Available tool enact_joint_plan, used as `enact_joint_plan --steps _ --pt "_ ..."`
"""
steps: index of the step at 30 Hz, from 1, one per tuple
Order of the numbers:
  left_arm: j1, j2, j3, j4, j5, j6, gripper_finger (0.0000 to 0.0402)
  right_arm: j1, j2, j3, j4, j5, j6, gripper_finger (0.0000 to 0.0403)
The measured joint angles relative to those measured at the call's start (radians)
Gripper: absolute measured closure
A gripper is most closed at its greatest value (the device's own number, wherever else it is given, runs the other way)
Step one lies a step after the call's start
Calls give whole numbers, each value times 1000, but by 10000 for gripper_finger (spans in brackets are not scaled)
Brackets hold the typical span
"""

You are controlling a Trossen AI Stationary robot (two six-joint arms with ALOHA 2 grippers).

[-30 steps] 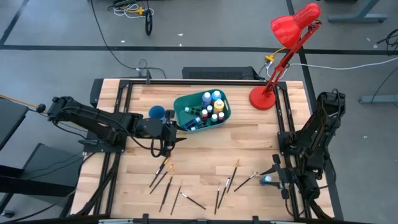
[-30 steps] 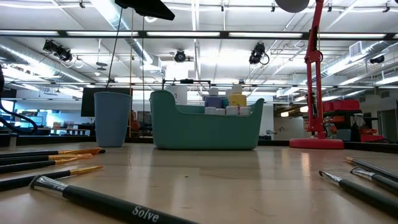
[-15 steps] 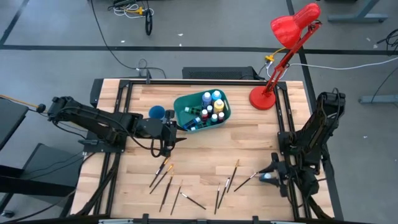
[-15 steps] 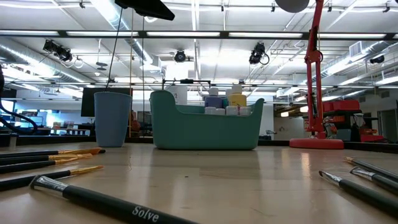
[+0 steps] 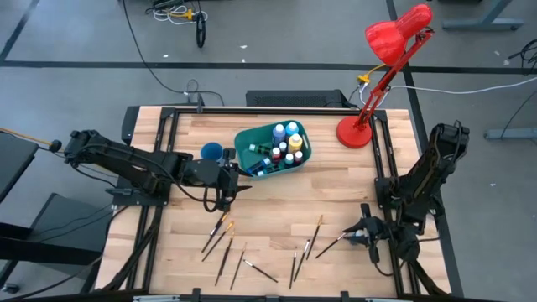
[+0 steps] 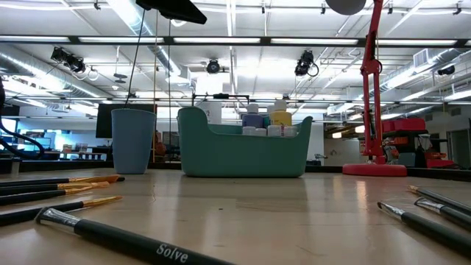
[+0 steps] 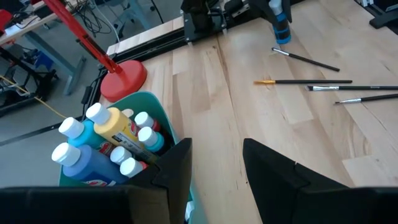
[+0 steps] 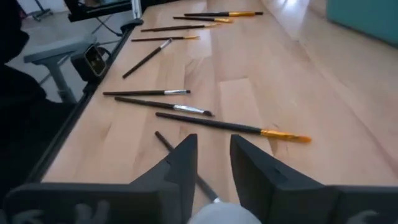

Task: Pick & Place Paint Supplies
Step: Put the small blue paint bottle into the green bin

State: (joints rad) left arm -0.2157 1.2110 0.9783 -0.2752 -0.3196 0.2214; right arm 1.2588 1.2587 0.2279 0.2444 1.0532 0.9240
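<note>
The teal bin (image 5: 267, 159) at the table's far middle holds several paint bottles (image 7: 109, 140) standing upright. My left gripper (image 5: 237, 183) (image 7: 217, 146) hovers open beside the bin's near left corner, with nothing between its fingers. Several thin dark brushes (image 5: 225, 245) (image 8: 186, 109) lie flat along the near part of the table. Near the right edge a blue paint bottle (image 7: 281, 28) stands on the wood, and my right gripper (image 5: 359, 232) (image 8: 214, 140) is closed in on its top. Only my left gripper shows in the low view. My right gripper has the blue bottle's pale cap (image 8: 217, 214) between its two fingers, far back at their roots. The fingers come in slanting down from the table's right side. The bottle stands upright with its base on the table. The touching faces are hidden by the fingers.
A small blue cup (image 5: 211, 152) stands left of the bin. A red desk lamp (image 5: 356, 132) has its base at the far right, its arm leaning over the far edge. Bare wood lies between the bin and the brushes.
My right gripper has swung a short way toward the table's left, toward the nearest brushes, and has rolled a little. The left arm, the bin and the brushes have kept still.
</note>
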Motion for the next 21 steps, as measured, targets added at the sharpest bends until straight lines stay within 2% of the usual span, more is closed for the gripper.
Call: enact_joint_plan --steps 3,5,10,17,19,21 --pt "0 0 0 0 0 0 248 -30 0 0 -1 23 -26 331" --pt "0 0 0 0 0 0 248 -56 1 -1 14 45 -36 331" --pt "0 0 0 0 0 0 248 -148 0 -1 99 180 -90 331" --pt "0 0 0 1 0 0 248 -402 0 -1 368 416 -251 328" --pt "0 0 0 1 0 1 248 -499 0 0 455 375 -305 331" --pt "0 0 0 1 0 5 248 -599 0 2 541 260 -375 331"
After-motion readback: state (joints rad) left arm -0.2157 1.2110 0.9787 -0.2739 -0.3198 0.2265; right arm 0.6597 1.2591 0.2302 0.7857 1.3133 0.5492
